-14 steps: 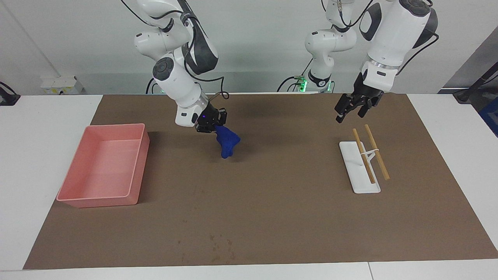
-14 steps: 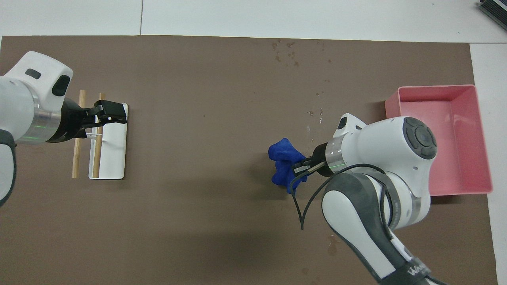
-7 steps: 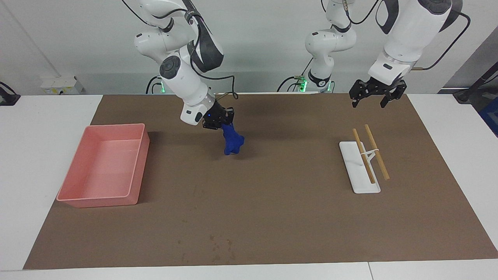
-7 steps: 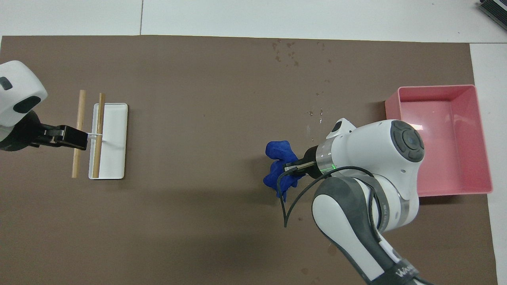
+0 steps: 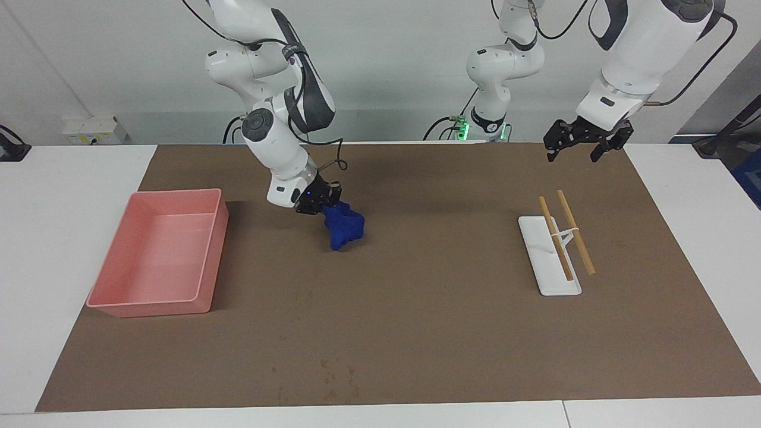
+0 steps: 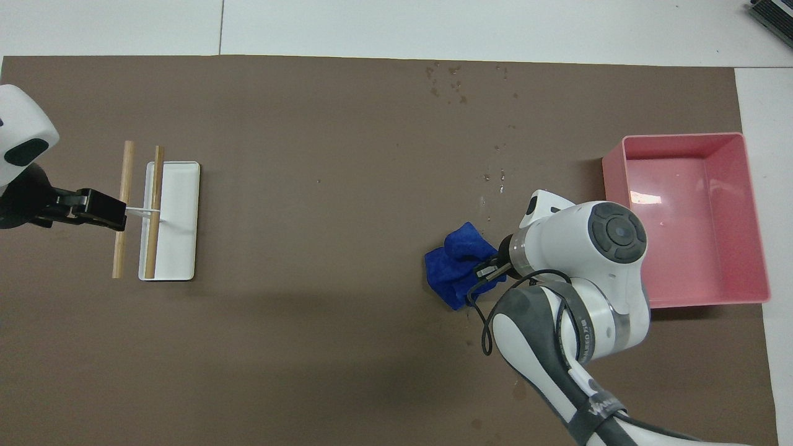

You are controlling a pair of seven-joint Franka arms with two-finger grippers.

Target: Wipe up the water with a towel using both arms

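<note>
We see the right gripper [image 5: 318, 203] pinching the blue towel [image 5: 343, 226] at its top edge. The towel is bunched up, and its low end looks to touch the brown mat [image 5: 416, 333] near the middle of the bench [image 5: 59, 208], though we cannot be sure. It sits beside the pink tray [image 5: 122, 307], a bit more toward the middle of the mat. From above, the towel [image 6: 457, 265] pokes out from under the big white right arm [image 6: 595, 248].

The left gripper [image 5: 585, 141] is up in the air over the mat, at the left arm's end of the bench. Its fingers are spread apart and hold nothing. The left arm has moved sideways.

On the mat at the left arm's end is a white holder [image 5: 548, 255]. Two wooden sticks [image 5: 565, 232] lie across it, side by side.

Small wet spots [image 5: 336, 380] dot the mat near the edge farthest from the robots. From above, more drops [image 6: 495, 179] trail from there toward the towel. The pink tray [image 6: 749, 186] has nothing in it that we can see.
</note>
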